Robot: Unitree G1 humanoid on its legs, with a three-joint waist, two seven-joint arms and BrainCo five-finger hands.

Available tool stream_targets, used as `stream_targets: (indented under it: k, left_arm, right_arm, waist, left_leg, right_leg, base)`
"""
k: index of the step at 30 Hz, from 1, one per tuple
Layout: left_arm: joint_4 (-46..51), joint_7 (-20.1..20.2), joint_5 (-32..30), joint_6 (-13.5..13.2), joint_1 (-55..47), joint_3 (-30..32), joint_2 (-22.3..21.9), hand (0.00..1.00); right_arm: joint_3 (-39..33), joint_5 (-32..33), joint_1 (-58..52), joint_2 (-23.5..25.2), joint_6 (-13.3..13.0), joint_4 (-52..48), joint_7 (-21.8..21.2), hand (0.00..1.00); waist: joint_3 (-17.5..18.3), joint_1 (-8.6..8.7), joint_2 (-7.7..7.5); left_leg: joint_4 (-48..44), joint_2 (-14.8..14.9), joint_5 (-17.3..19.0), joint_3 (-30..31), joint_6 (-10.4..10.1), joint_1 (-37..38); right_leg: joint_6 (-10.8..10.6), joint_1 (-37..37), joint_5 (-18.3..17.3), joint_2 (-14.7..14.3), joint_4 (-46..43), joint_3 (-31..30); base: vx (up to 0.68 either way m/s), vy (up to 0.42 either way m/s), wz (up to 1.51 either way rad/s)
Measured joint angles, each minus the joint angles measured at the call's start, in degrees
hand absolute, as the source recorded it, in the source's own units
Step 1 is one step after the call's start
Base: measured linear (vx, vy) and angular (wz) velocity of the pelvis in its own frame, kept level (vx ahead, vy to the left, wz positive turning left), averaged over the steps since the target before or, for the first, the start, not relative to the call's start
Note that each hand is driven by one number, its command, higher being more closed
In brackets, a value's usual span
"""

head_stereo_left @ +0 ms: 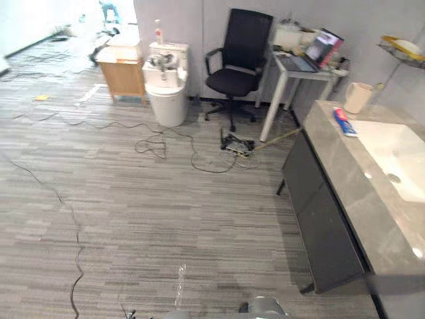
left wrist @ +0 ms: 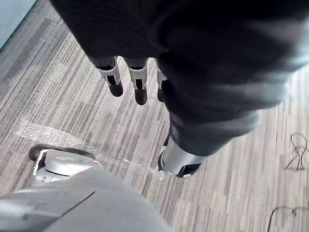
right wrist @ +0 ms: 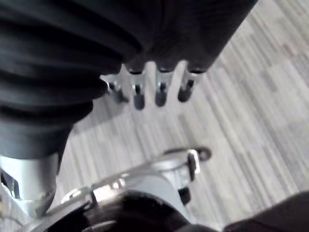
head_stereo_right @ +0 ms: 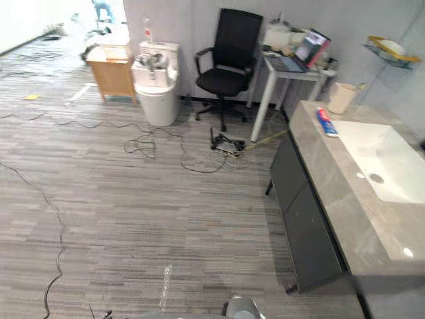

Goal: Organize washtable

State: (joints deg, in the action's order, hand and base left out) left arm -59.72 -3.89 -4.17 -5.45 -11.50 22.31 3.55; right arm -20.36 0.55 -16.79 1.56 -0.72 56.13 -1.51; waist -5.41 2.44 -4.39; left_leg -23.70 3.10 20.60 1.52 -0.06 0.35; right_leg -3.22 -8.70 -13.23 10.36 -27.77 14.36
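Since both hands hang empty above the grey striped carpet point(head_stereo_left: 133, 219), the task seems at its start, with the approach yet to make. The left hand point(left wrist: 139, 86) shows loose, straight fingers holding nothing. Black cables point(head_stereo_left: 159, 143) trail across the open mid-room floor, a likely snag. Rightward stands the grey stone-topped washtable point(head_stereo_left: 358, 199), its long front edge facing clear carpet. A red-and-blue tube point(head_stereo_left: 344, 122) and a cream jug point(head_stereo_left: 358, 98) sit near the far end of the white basin point(head_stereo_left: 398, 156). The right hand point(right wrist: 161, 93) hangs likewise slack and empty.
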Motion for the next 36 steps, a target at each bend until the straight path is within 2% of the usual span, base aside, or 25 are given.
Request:
stream_targets:
  k: [2,3,4,5,6,7,8,9,10,11,12,13,14,15,16,17,18,20,24,25,26,33,36]
  left_arm:
    - [1.18,0.02,-0.05,-0.05,-1.2,0.93,-1.24,0.0]
    - [1.47,0.05,-0.05,-0.14,-1.63,1.21,-1.49,0.0]
    - [1.82,0.18,-0.08,-0.03,-2.01,3.58,-2.02,0.0]
    - [2.75,0.06,-0.06,0.07,-1.66,5.97,-2.85,0.0]
    - [3.33,0.06,-0.04,0.1,-1.78,6.99,-3.45,0.0]
    - [3.94,0.04,0.0,0.08,-2.56,8.18,-4.63,0.0]
    - [3.93,-0.04,0.08,0.12,-3.13,8.64,-4.58,0.0]
    - [3.87,-0.02,0.1,0.1,-3.25,8.47,-4.38,0.0]
    - [3.78,-0.03,0.11,0.09,-2.85,7.89,-3.97,0.0]
    - [3.77,-0.06,0.11,-0.09,-2.07,7.31,-3.51,0.0]
    - [3.78,-0.07,0.11,-0.21,-2.0,7.15,-3.35,0.0]
    - [3.74,-0.28,0.15,-0.23,-1.97,6.49,-3.53,0.0]
    - [3.09,-0.65,0.17,-0.54,-1.77,5.19,-4.29,0.0]
    - [2.83,-0.74,0.22,-0.56,-1.69,5.29,-3.87,0.0]
    - [2.34,-1.45,0.57,-0.79,-0.85,4.85,-2.47,0.0]
    - [2.4,-1.57,0.77,-1.19,-0.67,4.89,-1.92,0.0]
    - [2.39,-1.54,0.72,-1.56,-0.71,4.98,-1.48,0.0]
    - [1.0,-1.54,0.71,-1.3,-1.0,5.12,-1.63,0.0]
    - [-0.22,-1.49,0.35,-1.3,-0.9,5.36,-1.48,0.0]
    - [-0.65,-1.48,0.04,-1.29,-0.8,5.28,-1.5,0.0]
    - [-2.69,-1.68,-0.57,-1.4,-3.89,0.16,1.61,0.0]
    - [-2.56,-2.62,-0.37,-1.45,-3.32,-0.09,1.47,0.0]
    - [-1.24,-3.48,1.06,-1.55,-2.29,-0.07,1.12,0.0]
  right_arm:
    - [-0.74,-0.02,-0.54,-0.64,-0.08,-0.05,-0.99,0.0]
    - [-0.89,0.0,-0.57,-0.74,-0.12,-0.15,-1.28,0.0]
    - [-0.99,-0.04,-0.51,-0.78,-0.17,-0.44,-1.38,0.0]
    - [-0.95,-0.11,-0.54,-0.81,-0.17,-0.8,-1.42,0.0]
    - [-0.83,-0.12,-0.62,-1.06,-0.17,-1.03,-1.43,0.0]
    - [0.2,-0.12,-0.37,-2.04,-0.2,-1.31,-1.39,0.0]
    - [0.87,-0.07,0.46,-1.97,-0.56,-1.39,-1.05,0.0]
    - [0.91,-0.08,1.17,-1.97,-0.77,-1.31,-0.97,0.0]
    - [0.9,-0.11,2.12,-1.94,-0.99,-1.21,-0.92,0.0]
    - [0.92,-0.25,3.51,-1.84,-1.05,-0.63,-0.87,0.0]
    - [1.01,-0.67,3.99,-1.83,-1.06,-0.51,-0.89,0.0]
    - [1.14,-0.79,4.1,-2.23,-1.37,-0.75,-0.9,0.0]
    - [1.19,-1.07,4.0,-3.74,-1.42,-0.07,-0.9,0.0]
    - [1.35,-1.16,4.24,-3.43,-1.35,0.47,-0.55,0.0]
    - [2.25,-1.22,4.6,-2.43,-1.4,1.09,-0.5,0.0]
    - [2.27,-1.3,4.8,-1.73,-1.42,1.15,-0.6,0.0]
    - [2.13,-1.46,5.08,-1.07,-1.52,1.47,-0.94,0.0]
    - [2.0,-1.38,5.08,-1.11,-1.6,1.74,-1.14,0.0]
    - [1.85,-1.29,5.14,-1.6,-1.76,2.88,-1.18,0.0]
    - [1.8,-1.36,5.31,-2.1,-1.73,3.67,-1.1,0.0]
    - [4.49,-1.7,7.96,-2.59,-1.74,9.92,-0.92,0.0]
    - [4.67,-1.69,7.76,-2.6,-2.2,9.1,-0.89,0.0]
    - [5.42,-1.67,7.23,-2.15,-3.12,6.53,-0.61,0.0]
  waist:
    - [1.66,-0.05,2.02]
    - [2.26,-0.01,1.8]
    - [2.06,0.65,2.45]
    - [1.88,0.51,2.58]
    - [1.71,-0.04,2.96]
    - [1.78,-0.79,3.9]
    - [1.7,-1.77,3.02]
    - [1.87,-1.87,3.01]
    - [1.72,-1.69,2.7]
    - [1.16,-1.82,1.57]
    - [1.05,-1.84,1.39]
    - [0.97,-1.74,2.0]
    - [0.97,-2.2,3.81]
    - [0.69,-2.23,3.76]
    - [1.0,-1.98,1.4]
    - [1.13,-2.01,0.45]
    - [1.14,-1.98,-0.37]
    - [1.35,-1.93,-0.1]
    - [1.48,-1.57,0.27]
    - [1.62,-1.55,0.58]
    - [0.3,-0.24,-2.55]
    - [0.02,-0.34,-2.24]
    - [-1.79,-0.49,-2.26]
  left_leg:
    - [2.21,2.42,-0.11,0.93,-1.87,2.18]
    - [0.73,2.89,-0.2,0.81,-2.67,2.18]
    - [-7.67,4.0,-0.59,1.55,-4.08,-1.33]
    - [-18.72,5.36,-3.25,1.69,-8.59,-5.45]
    - [-23.76,6.77,-5.38,1.37,-10.38,-7.08]
    - [-32.87,9.54,-11.36,-0.78,-10.57,-9.67]
    - [-39.33,12.07,-14.36,-3.63,-9.31,-11.67]
    - [-40.7,12.79,-12.2,-4.85,-7.35,-12.64]
    - [-40.62,13.43,-8.1,-7.21,-5.86,-14.92]
    - [-36.39,13.35,-5.33,-9.72,-4.85,-16.48]
    - [-32.03,13.07,-4.84,-10.83,-4.47,-17.08]
    - [-18.55,12.28,-5.95,-11.92,-4.08,-16.98]
    - [-4.5,10.72,-14.44,-11.09,-3.72,-15.07]
    - [-3.94,10.05,-14.64,-11.2,-3.55,-14.67]
    - [0.53,7.72,-16.05,-11.62,-3.47,-12.99]
    - [2.65,6.98,-17.06,-12.37,-3.42,-12.24]
    - [4.94,6.09,-17.79,-12.96,-3.63,-11.43]
    - [8.33,5.38,-18.66,-14.47,-3.34,-8.65]
    - [27.14,2.65,-27.7,-15.99,-3.18,0.68]
    - [29.63,2.35,-28.9,-15.84,-3.29,1.43]
    - [29.69,-2.2,-27.24,-12.09,-2.56,1.75]
    - [29.69,-1.02,-26.73,-12.73,-2.87,-0.06]
    - [29.64,-0.18,-26.79,-13.57,-2.93,-2.29]
  right_leg:
    - [0.29,2.76,-0.63,-1.93,2.59,2.31]
    - [0.49,4.01,-0.56,-2.73,3.74,2.83]
    - [0.73,6.29,-0.69,-4.18,5.62,4.11]
    - [0.78,8.66,-0.66,-5.46,7.04,4.42]
    - [0.82,9.94,-0.64,-6.43,7.85,4.2]
    - [1.46,12.94,-0.52,-8.41,9.82,2.42]
    - [2.05,15.57,-0.58,-8.87,11.86,-0.3]
    - [2.09,16.45,-0.6,-8.82,12.73,-1.42]
    - [2.06,18.02,-0.58,-8.07,14.01,-3.18]
    - [2.02,18.96,-0.56,-6.07,14.43,-4.92]
    - [1.86,19.02,-0.47,-5.08,14.32,-5.32]
    - [0.84,19.15,0.12,-3.71,14.05,-5.35]
    - [-1.18,19.42,-0.01,-3.24,13.97,-6.53]
    - [-1.61,19.41,-0.25,-2.39,14.13,-6.77]
    - [-1.47,19.13,0.42,-1.67,16.21,-8.15]
    - [-1.34,18.36,0.82,-2.0,17.51,-8.67]
    - [-0.73,16.79,3.1,-3.34,19.71,-8.74]
    - [-1.46,16.97,5.26,-2.68,19.82,-8.84]
    - [-1.65,17.02,7.19,-2.29,20.28,-9.85]
    - [-1.65,17.0,7.19,-2.32,20.61,-9.71]
    - [-4.17,19.36,2.41,0.0,23.84,-11.13]
    - [-3.62,17.46,3.13,-0.73,23.56,-10.86]
    - [-3.65,15.43,4.12,-1.19,23.73,-9.77]
  base:
    - [0.35,-0.072,0.27]
    - [0.36,-0.061,0.28]
    - [0.38,-0.059,0.18]
    - [0.44,-0.071,0.03]
    - [0.41,-0.043,-0.55]
    - [0.33,-0.009,-1.03]
    - [0.33,0.037,-1.14]
    - [0.34,0.075,-1.04]
    - [0.42,0.141,-0.77]
    - [0.34,0.161,-0.67]
    - [0.3,0.211,-0.54]
    - [0.28,0.324,-0.45]
    - [0.23,0.28,-0.34]
    - [0.22,0.254,-0.1]
    - [0.13,0.095,0.05]
    - [0.18,0.15,0.0]
    - [0.13,0.147,-0.15]
    - [0.09,0.117,-0.26]
    - [0.0,0.057,-0.12]
    - [-0.04,0.041,0.02]
    - [0.0,0.0,0.0]
    - [-0.01,-0.003,0.0]
    - [-0.07,-0.013,0.06]
